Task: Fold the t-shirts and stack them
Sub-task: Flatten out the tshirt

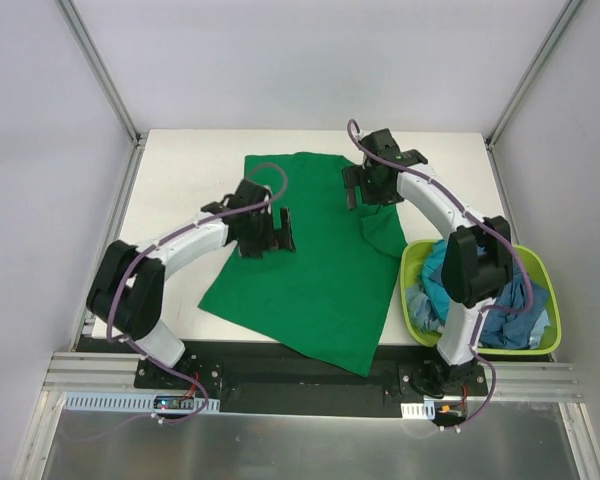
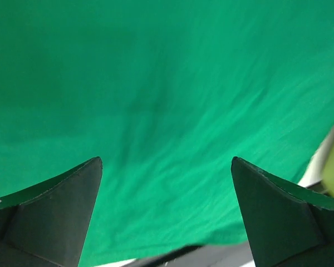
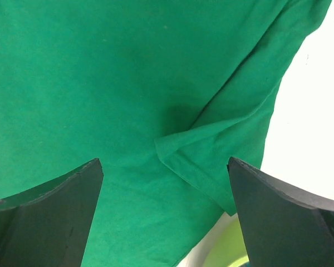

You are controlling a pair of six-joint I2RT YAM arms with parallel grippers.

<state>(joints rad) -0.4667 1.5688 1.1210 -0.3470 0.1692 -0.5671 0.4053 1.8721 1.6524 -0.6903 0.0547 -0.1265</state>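
Note:
A large bright green t-shirt [image 1: 315,265] lies spread flat on the white table, its hem hanging over the near edge. My left gripper [image 1: 270,232] is open and empty, hovering over the shirt's left edge; the left wrist view shows plain green cloth [image 2: 167,100] between its fingers. My right gripper [image 1: 365,187] is open and empty above the shirt's right sleeve [image 1: 383,232]; the right wrist view shows the sleeve [image 3: 234,139] folded over the body. Blue and teal t-shirts [image 1: 500,300] lie crumpled in the basket.
A lime-green plastic basket [image 1: 410,300] stands at the table's right front, touching the green shirt's right side. Bare white table [image 1: 180,180] lies left and behind the shirt. Grey enclosure walls stand on three sides.

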